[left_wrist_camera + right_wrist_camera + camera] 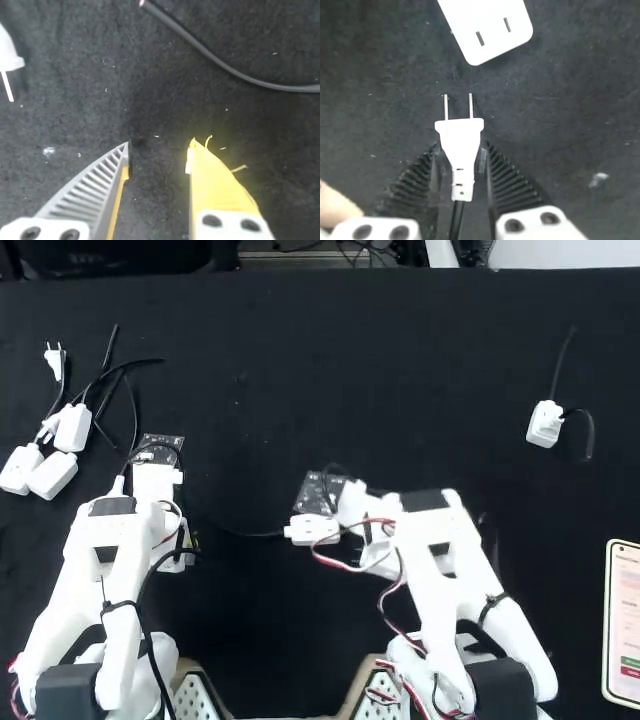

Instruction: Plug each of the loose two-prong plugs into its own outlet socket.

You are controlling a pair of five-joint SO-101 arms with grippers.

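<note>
The high view sits above the table (400,360) and looks steeply down. The arm bases lie along its near edge, and it is wide enough to take in both arms. The left wrist view rides close over the table, facing forward and down past the left end effector (159,145) to a black cable (220,62). Its patch lies ahead of the left arm (110,540) in the high view. The right wrist view is equally close, looking along the right end effector (460,147) to a plug (459,135) and a white socket block (485,27). Its patch lies mid-table in the high view, at the tip of the right arm (440,540).
</note>
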